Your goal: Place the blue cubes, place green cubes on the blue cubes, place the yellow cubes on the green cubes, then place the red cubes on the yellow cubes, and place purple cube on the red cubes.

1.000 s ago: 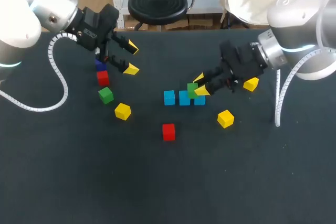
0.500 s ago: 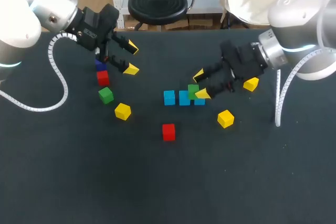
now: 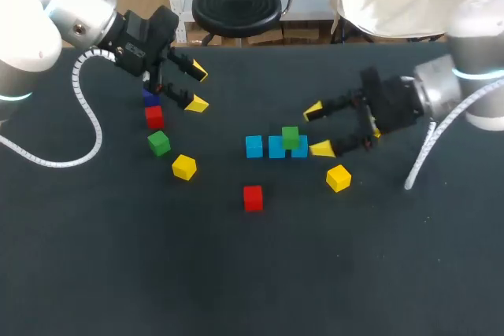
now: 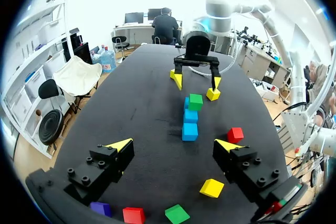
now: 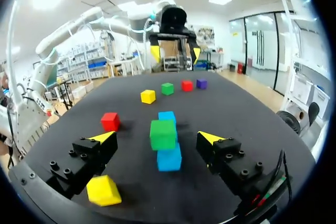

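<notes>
The right gripper (image 3: 317, 129) has let go of the small green cube (image 3: 290, 138) and drawn back. A second ago its yellow-tipped fingers were pinching that cube over the row of three light-blue cubes (image 3: 275, 148). Now they stand spread wide with nothing between them, and the green cube sits just ahead of the tips, touching neither. It rests on top of the blue row and seems to straddle the two blue cubes nearest the gripper rather than sit square on one. The first green placement therefore looks done, though perhaps off-centre. The left gripper (image 3: 198, 88) has not moved and hangs with its fingers spread and empty. Beneath it lie a second green cube (image 3: 159, 142), likely the next to be fetched, a red cube (image 3: 154, 117), a dark purple cube (image 3: 150, 97) and a yellow cube (image 3: 183, 167).
</notes>
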